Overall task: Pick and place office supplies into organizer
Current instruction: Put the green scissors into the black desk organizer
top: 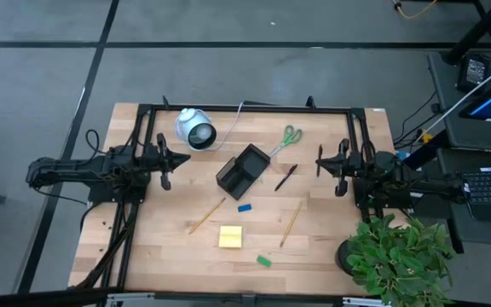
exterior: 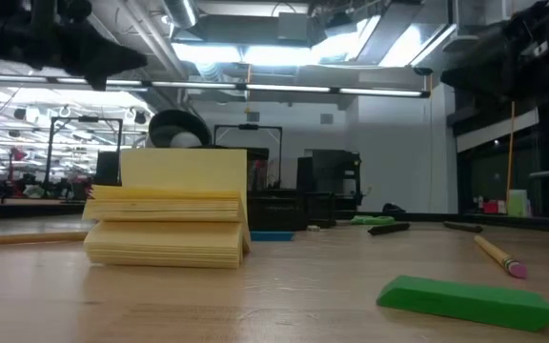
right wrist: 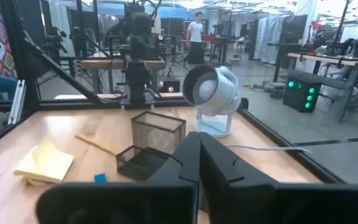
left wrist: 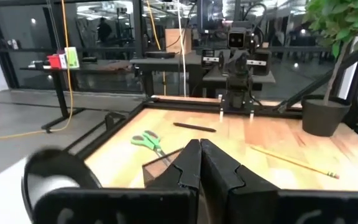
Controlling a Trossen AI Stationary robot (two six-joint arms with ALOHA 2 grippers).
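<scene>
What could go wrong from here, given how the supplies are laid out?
1. The pencils lie flat on the table; thin and low, they could slip or roll out of a pinch.
2. The scissors lie against the organizer, which a reach might snag.
3. The organizer looks light; with both the left hand and the right hand shut and empty at the sides, a careless drop-off might push it.
</scene>
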